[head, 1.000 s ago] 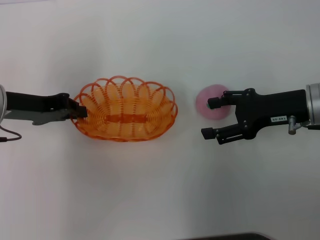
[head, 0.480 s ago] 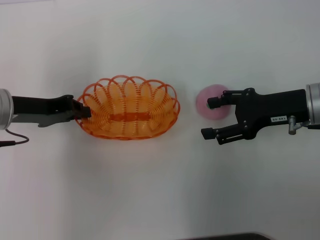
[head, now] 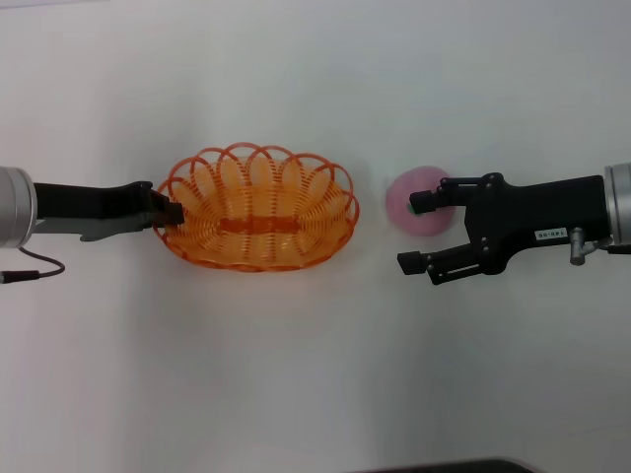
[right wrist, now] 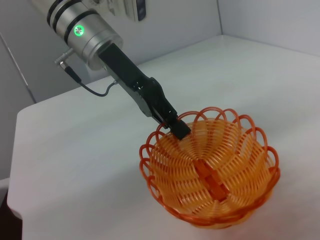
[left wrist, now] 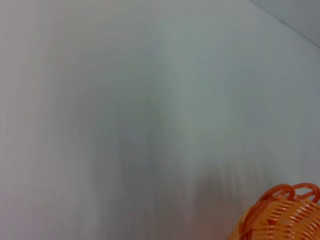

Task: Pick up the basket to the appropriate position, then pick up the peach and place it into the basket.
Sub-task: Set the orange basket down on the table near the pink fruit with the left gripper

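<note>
The orange wire basket point(head: 258, 208) sits left of centre on the white table; it also shows in the right wrist view point(right wrist: 212, 167) and, as a bit of rim, in the left wrist view point(left wrist: 282, 215). My left gripper point(head: 170, 212) is shut on the basket's left rim, seen too in the right wrist view point(right wrist: 177, 128). The pink peach point(head: 418, 200) lies to the right of the basket. My right gripper point(head: 422, 232) is open beside the peach, one finger over its edge, the other nearer the front.
The white table point(head: 315, 374) spreads wide around both things. A dark edge shows at the very front of the head view point(head: 444, 467).
The left gripper has carried the basket a little to the right and away from me, toward the peach. The right arm and the peach have not moved.
</note>
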Robot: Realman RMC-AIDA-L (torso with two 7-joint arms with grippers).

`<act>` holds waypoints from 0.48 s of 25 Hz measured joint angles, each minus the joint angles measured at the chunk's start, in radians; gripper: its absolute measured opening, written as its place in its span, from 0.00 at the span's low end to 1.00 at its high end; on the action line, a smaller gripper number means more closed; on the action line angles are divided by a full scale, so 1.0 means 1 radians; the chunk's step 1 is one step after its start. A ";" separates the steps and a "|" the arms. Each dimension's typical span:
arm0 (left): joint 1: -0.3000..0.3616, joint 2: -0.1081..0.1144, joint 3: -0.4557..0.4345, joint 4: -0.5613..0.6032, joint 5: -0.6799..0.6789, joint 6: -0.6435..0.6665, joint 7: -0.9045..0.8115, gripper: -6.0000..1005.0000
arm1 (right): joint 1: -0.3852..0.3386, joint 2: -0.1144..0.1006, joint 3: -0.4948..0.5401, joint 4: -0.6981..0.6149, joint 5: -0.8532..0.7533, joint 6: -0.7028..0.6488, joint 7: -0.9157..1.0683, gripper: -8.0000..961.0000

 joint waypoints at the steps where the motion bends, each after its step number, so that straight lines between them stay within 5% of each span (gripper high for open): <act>1: 0.000 0.000 0.001 0.002 0.000 0.000 0.000 0.07 | 0.000 0.000 0.001 0.000 0.000 0.000 0.000 0.96; 12: 0.034 0.000 0.004 0.043 -0.009 -0.016 -0.011 0.07 | 0.000 -0.001 -0.002 0.000 0.000 0.001 0.000 0.96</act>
